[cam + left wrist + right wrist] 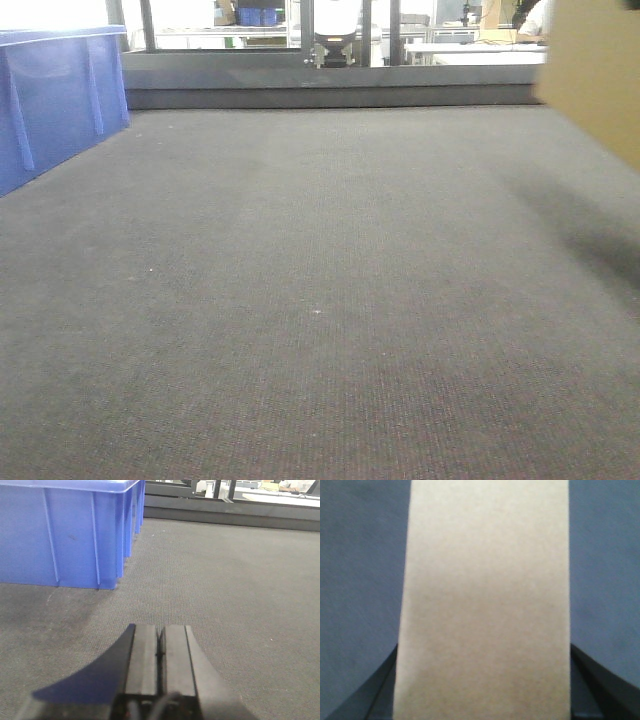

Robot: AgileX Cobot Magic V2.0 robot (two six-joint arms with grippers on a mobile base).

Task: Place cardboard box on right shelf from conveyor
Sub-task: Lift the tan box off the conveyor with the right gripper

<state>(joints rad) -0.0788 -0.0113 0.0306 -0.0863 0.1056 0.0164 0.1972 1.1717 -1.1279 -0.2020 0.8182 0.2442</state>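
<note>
Left gripper (160,630), matte black, flat angular fingers (145,655), thin cables at base

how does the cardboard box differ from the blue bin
The cardboard box is plain tan with smooth faces; the blue bin is ribbed blue plastic. The box is clamped between the right jaws and looks raised above the belt; the bin stands on that belt. In the front view the box is at the right edge, the bin at the left. Both are rectangular.

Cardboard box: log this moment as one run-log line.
tan cardboard box: held by right gripper, above dark woven conveyor | left gripper: shut, empty
</note>
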